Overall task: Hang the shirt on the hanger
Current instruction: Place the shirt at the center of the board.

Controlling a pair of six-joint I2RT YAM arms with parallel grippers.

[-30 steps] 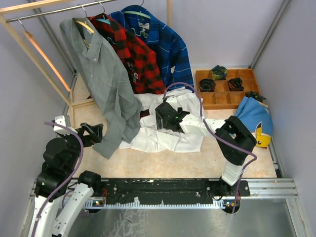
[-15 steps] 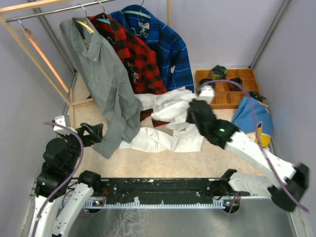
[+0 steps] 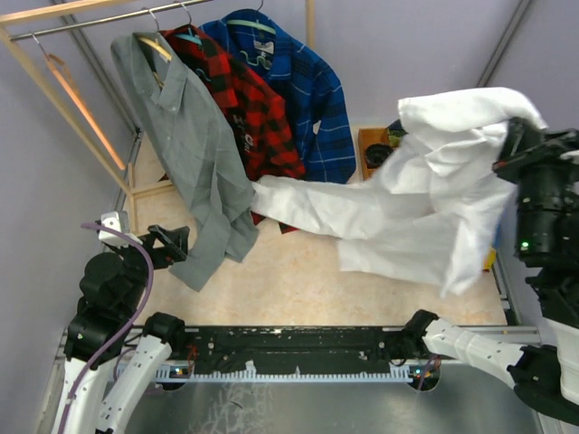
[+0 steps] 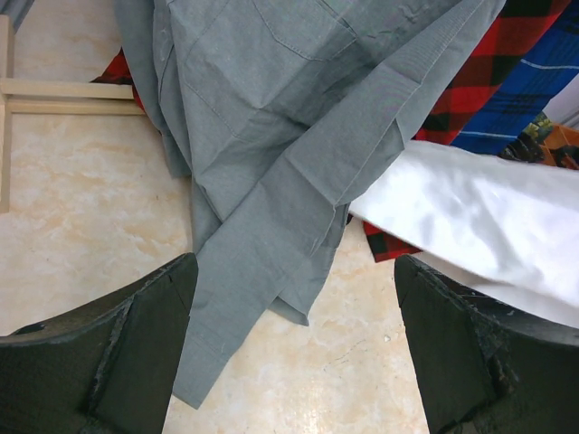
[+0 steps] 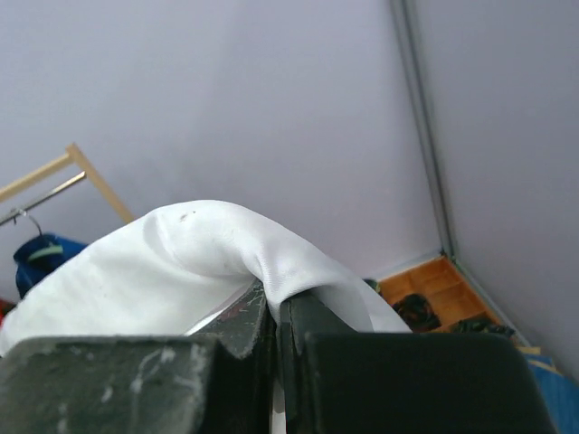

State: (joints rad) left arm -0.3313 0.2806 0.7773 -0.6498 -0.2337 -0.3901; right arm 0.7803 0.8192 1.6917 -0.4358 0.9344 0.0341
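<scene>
White cloth takes up part of the scene. The white shirt (image 3: 425,199) hangs from the right gripper (image 5: 279,316), whose jaws are pressed together on a fold of it. A second ago this shirt lay flat on the table (image 3: 289,280) with the gripper low over it. Now the gripper is raised high at the right. The fabric bunches over and beside it, then stretches down and away to its left.

Next in size is the grey shirt (image 3: 194,154). It is in the same place as before, on its hanger, well away to the left of the right gripper. Its lower hem droops to the table straight ahead of the left gripper (image 3: 174,242). The far tail of the white shirt now reaches the grey hem, though I cannot tell whether they touch.

The red plaid shirt (image 3: 244,99) and the blue shirt (image 3: 308,81) hang beside the grey one and are unchanged.

The wooden tray (image 3: 371,149) was fully in view a second ago. Now it shows only one corner past the lifted white cloth.

The left gripper has not moved. Its fingers (image 4: 127,353) are spread wide and hold nothing.

Smallest is the pale tan hanger (image 3: 156,47). It sits inside the grey collar with its hook over the rail (image 3: 99,20), far ahead of the left gripper.
</scene>
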